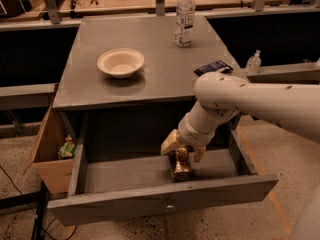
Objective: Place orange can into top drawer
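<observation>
- The hand (183,151) reaches down inside the open top drawer (165,205), its two fingers spread open around the orange can (180,169).
- The orange can lies on its side directly beneath the hand, low in the drawer and near its front panel.
- Above and behind the hand, the table (150,86) carries a bowl (120,63) and a water bottle (184,16).
- A cardboard box (47,156) sits beside the drawer, well apart from the hand.

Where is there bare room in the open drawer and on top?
In the top drawer, the floor left of the orange can is bare up to the left wall; right of it a narrower strip. The tool, open around the can, crowds the middle. On the cabinet top, the stretch between bowl and bottle is free.
</observation>
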